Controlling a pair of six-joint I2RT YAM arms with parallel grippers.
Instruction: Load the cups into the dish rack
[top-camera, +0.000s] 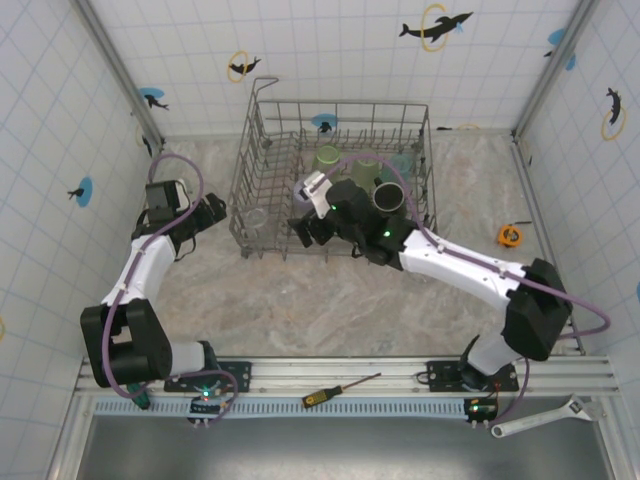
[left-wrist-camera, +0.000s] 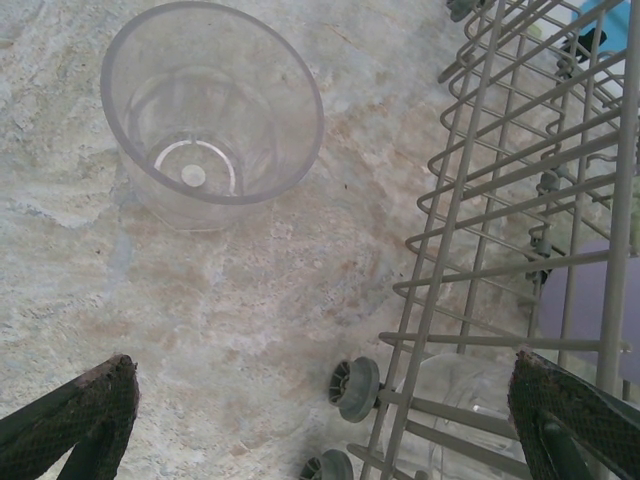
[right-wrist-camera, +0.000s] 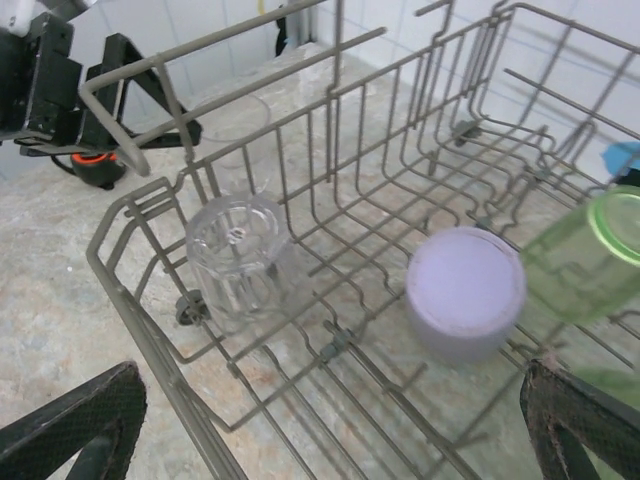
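The left hand (top-camera: 207, 213) hangs over the bench (top-camera: 300, 300) towards its left edge, jaws spread wide and holding nothing. Ahead of its fingers (left-wrist-camera: 95, 405) a clear cup (left-wrist-camera: 210, 120) stands upright on the bench. Its mouth faces up and its long axis is vertical, and it is near the left wall of the dish rack (top-camera: 243, 190) but apart from it. The rack sits about midway along the bench's far edge, open top up and tines upright. In its near-left corner a second clear cup (right-wrist-camera: 238, 258) stands inverted, base up. To its right a lavender cup (right-wrist-camera: 465, 292) is also base up, leaning a little. A green cup (right-wrist-camera: 588, 252) is tilted just beside it; whether the two touch I cannot tell. Further right a black mug (top-camera: 388, 196) shows its open mouth upward. The right hand (top-camera: 308, 222) hovers over the rack's near side, released, fingers wide apart and empty.
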